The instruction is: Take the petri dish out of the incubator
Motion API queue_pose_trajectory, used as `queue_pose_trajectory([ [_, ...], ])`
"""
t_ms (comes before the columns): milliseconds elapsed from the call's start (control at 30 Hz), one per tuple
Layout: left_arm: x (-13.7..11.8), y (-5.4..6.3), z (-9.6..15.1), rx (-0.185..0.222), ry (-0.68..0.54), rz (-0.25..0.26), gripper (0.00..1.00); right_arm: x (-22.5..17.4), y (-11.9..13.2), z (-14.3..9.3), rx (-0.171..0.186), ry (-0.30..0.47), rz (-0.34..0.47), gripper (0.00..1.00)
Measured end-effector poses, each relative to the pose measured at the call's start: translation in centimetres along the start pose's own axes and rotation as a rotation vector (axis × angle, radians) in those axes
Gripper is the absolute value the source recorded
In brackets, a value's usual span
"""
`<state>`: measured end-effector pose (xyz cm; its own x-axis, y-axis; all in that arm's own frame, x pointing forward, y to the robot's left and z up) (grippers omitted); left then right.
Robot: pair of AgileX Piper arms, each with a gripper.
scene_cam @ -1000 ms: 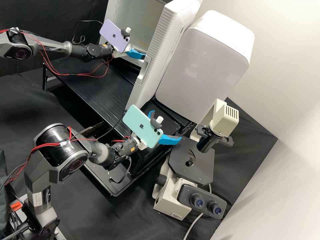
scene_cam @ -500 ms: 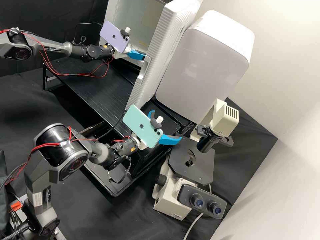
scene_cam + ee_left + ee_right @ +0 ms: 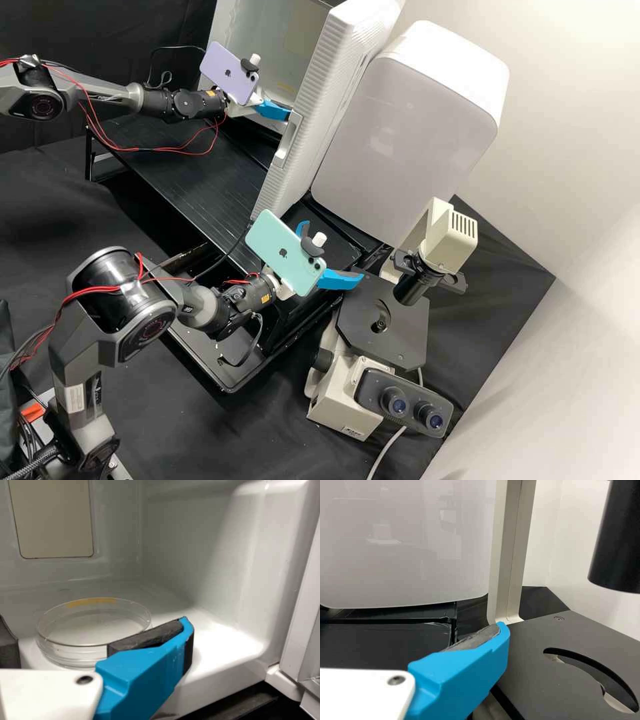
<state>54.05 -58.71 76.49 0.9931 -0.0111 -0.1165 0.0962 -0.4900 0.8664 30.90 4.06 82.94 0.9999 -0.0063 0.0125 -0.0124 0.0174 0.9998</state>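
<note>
Two arms had barely shifted in a sec: left gripper [image 3: 275, 110], fingers apart, hovered inside the incubator [image 3: 225, 555] beside the ungrasped petri dish [image 3: 92, 627] on its floor, while right gripper [image 3: 331, 251] idled open nr the microscope [image 3: 380, 373].

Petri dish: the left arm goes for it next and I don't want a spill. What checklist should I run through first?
1. Incubator door swung open: ok.
2. Petri dish lying flat, nothing on top of it: ok.
3. Left hand open and facing the dish: ok.
4. Finger pad free of the dish rim: cannot tell.
5. Right hand away from the door, by the microscope stage: ok.
</note>
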Motion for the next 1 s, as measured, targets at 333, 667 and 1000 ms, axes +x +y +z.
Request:
queue_pose_trajectory([
  [333, 0.00, -0.06, -0.07, 0.015, 0.007, -0.007, 0.00, 0.00, 0.00, 0.00, 0.000, 0.000, 0.000, 1.00],
  [667, 0.01, 0.04, -0.04, 0.013, 0.010, -0.012, 0.00, 0.00, 0.00, 0.00, 0.000, 0.000, 0.000, 1.00],
  [1000, 0.03, 0.39, 0.04, 0.014, 0.018, -0.029, 0.00, 0.00, 0.00, 0.00, 0.000, 0.000, 0.000, 1.00],
])
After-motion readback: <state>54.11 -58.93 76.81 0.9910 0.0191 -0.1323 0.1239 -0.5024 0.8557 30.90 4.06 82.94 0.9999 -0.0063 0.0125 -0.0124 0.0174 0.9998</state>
